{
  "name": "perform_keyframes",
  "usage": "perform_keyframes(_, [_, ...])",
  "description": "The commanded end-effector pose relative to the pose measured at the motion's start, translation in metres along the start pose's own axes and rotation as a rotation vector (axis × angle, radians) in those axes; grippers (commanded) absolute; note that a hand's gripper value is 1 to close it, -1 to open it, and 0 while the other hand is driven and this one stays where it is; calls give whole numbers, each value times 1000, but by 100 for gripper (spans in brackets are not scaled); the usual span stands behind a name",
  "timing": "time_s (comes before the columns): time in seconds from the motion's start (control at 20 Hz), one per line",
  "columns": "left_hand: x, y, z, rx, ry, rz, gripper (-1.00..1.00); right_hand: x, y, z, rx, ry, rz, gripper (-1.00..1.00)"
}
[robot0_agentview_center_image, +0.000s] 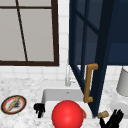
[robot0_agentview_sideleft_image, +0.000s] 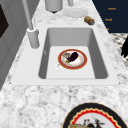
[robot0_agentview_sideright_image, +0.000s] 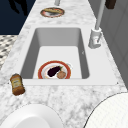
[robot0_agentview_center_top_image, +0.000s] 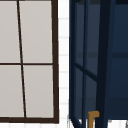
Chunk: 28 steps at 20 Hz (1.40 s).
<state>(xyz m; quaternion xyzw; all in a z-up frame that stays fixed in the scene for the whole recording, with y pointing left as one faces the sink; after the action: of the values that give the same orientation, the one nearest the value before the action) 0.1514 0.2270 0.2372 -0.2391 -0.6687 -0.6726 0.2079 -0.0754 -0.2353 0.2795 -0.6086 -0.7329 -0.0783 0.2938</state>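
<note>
Left robot hand (robot0_agentview_center_image: 39, 109) hangs at the sink's front-left corner, fingers curled down w/ nothing in them, just beside the white sink basin (robot0_agentview_sideleft_image: 72, 37). Right robot hand (robot0_agentview_center_image: 113, 119) sits at the bench's front-right edge, fingers straight and fanned upward, gripping nothing; nearest it is a small brown bottle w/ tan label (robot0_agentview_sideright_image: 17, 84) lying on its side on the marbled bench (robot0_agentview_sideleft_image: 37, 100), near the sink's front-right corner. Judged: bottle looks light, stiff, round, so apt to roll; best taken across its body, not the cap end. Close behind it rests a white plate (robot0_agentview_sideright_image: 30, 117), prob. fragile, so little room that side. In the basin lies a red-rimmed plate (robot0_agentview_sideleft_image: 72, 59) w/ a dark aubergine (robot0_agentview_sideleft_image: 73, 56) and other food, toward the front wall; a big red ball (robot0_agentview_center_image: 67, 114) shows at the sink's front edge in the front view. Chrome tap (robot0_agentview_sideright_image: 96, 32) stands at the back rim. Above, a navy glass cabinet door (robot0_agentview_center_image: 86, 55) w/ wooden handle (robot0_agentview_center_image: 89, 82) stands swung open over the sink's right half, cutting headroom there. A patterned plate (robot0_agentview_center_image: 13, 104) sits on the bench's left end, a grey canister (robot0_agentview_center_image: 123, 82) at the right back.
</note>
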Motion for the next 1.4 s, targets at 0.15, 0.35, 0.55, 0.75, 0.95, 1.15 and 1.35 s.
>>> perform_keyframes(0.15, [0,0,0,0,0,0,0,21,8,9,133,-142,110,-100])
perform_keyframes(0.35, [0,0,0,0,0,0,0,29,12,11,204,-229,144,-100])
perform_keyframes(0.55, [0,0,0,0,0,0,0,27,11,8,182,-260,200,-100])
perform_keyframes(0.75, [0,0,0,0,0,0,0,26,29,2,303,-304,162,-100])
perform_keyframes(0.95, [0,0,0,0,0,0,0,27,40,-6,389,-293,151,-100])
perform_keyframes(1.15, [0,0,0,0,0,0,0,28,44,-7,486,-291,149,-100])
perform_keyframes(1.35, [0,0,0,0,0,0,0,27,51,-10,592,-295,135,-100])
